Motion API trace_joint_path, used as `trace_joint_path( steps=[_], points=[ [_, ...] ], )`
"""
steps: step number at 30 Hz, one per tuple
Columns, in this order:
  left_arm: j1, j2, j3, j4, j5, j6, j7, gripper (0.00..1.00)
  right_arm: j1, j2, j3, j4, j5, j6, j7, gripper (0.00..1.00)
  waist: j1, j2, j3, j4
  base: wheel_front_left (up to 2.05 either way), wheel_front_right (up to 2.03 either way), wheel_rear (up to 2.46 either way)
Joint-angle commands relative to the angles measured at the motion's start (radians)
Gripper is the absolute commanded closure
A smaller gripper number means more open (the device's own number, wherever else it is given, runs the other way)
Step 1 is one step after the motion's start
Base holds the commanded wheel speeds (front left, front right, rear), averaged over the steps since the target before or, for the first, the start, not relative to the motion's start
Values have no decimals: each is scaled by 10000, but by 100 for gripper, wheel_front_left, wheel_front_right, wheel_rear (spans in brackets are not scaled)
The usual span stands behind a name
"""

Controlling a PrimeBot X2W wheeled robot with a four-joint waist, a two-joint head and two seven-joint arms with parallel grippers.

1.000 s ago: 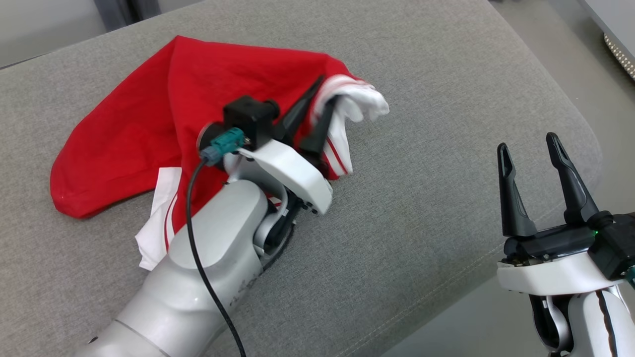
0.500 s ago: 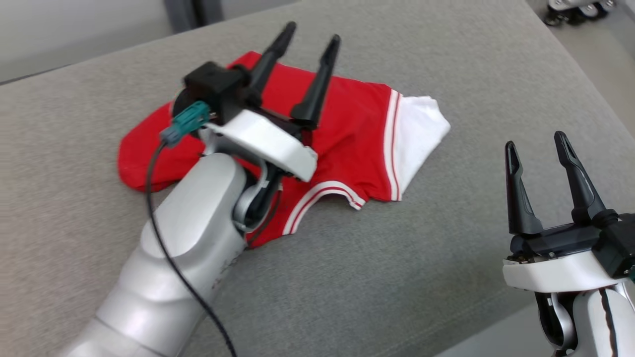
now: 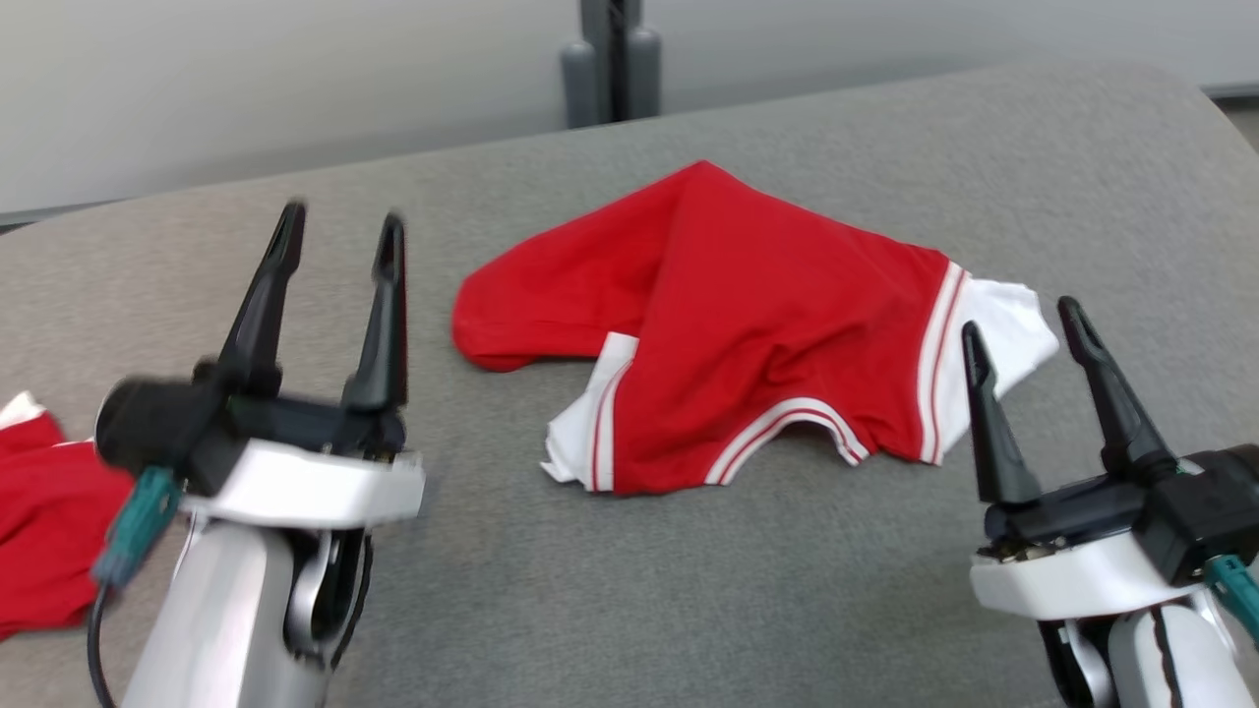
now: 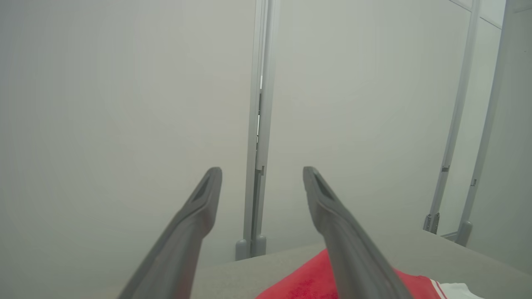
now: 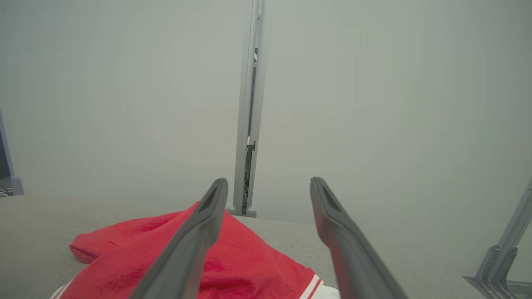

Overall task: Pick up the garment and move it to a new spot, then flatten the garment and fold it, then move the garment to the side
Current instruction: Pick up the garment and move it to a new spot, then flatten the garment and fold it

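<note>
The garment (image 3: 767, 324) is a red shirt with white, red-striped sleeve ends, lying crumpled and partly folded over in the middle of the grey cushion (image 3: 629, 590). In the left wrist view its red cloth (image 4: 307, 282) shows at the bottom, and in the right wrist view the garment (image 5: 232, 265) lies below the fingers. My left gripper (image 3: 339, 226) stands open at the lower left, well apart from the garment, holding nothing. My right gripper (image 3: 1018, 320) is open at the lower right, its fingertips in front of the white sleeve end.
Another red cloth (image 3: 39, 531) with a white edge lies at the far left of the cushion. A pale wall with a grey upright post (image 3: 610, 59) stands behind the cushion's far edge. Grey metal frame legs (image 4: 449, 224) stand to the right.
My left gripper has let go of the garment's white sleeve end, opened, and drawn back to the lower left. The garment has dropped onto the cushion. The head camera has also shifted.
</note>
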Motion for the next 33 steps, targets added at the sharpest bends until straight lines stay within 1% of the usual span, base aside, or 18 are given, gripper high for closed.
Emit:
trace_joint_path(
  steps=[1, 5, 6, 7, 10, 11, 15, 24, 27, 29, 33],
  points=[
    [362, -76, 186, -158, 168, -73, -31, 0, 194, -59, 39, 69, 7, -3, -18, 0, 0, 0, -386, 445, 0, 0, 0],
    [1766, -324, 1121, -841, 822, -278, -32, 0, 295, -56, 408, 163, 0, -3, -18, 0, 0, 0, -591, 689, 0, 0, 0],
    [2155, -441, 1391, -970, 929, -268, -31, 0, 352, -58, 501, 180, -1, -3, -18, 0, 0, 0, -628, 724, 0, 0, 0],
    [2474, -557, 1661, -1098, 963, -231, -32, 0, 413, -62, 538, 186, -20, -4, -18, 0, 0, 0, -672, 771, 0, 0, 0],
    [3260, -821, 2114, -1398, 1100, -350, -32, 0, 570, -59, 540, 195, 60, -3, -18, 0, 0, 0, -776, 982, 0, 0, 0],
    [3466, -861, 2139, -1422, 1139, -442, -32, 0, 612, -58, 566, 232, 15, -3, -18, 0, 0, 0, -781, 1049, 0, 0, 0],
    [3836, -931, 2036, -1195, 1581, -581, -32, 0, 771, -64, 551, 368, -53, -3, -18, 0, 0, 0, -855, 1276, 0, 0, 0],
    [3497, -949, 2025, -1060, 1128, -395, -33, 0, 665, -61, 630, 429, 52, -3, -18, 0, 0, 0, -940, 1474, 0, 0, 0],
    [3491, -952, 1959, -1013, 1021, -354, -33, 0, 676, -59, 723, 477, 941, -3, -18, 0, 0, 0, -898, 1492, 0, 0, 0],
    [3490, -951, 1858, -946, 926, -340, -33, 0, 603, -48, 1145, 556, 1242, -1, -18, 0, 0, 0, -834, 1526, 0, 0, 0],
    [3327, -945, 1645, -862, 832, -357, -33, 0, 254, -59, 2328, 946, 981, -1, -18, 0, 0, 0, -620, 1658, 0, 0, 0]
  ],
)
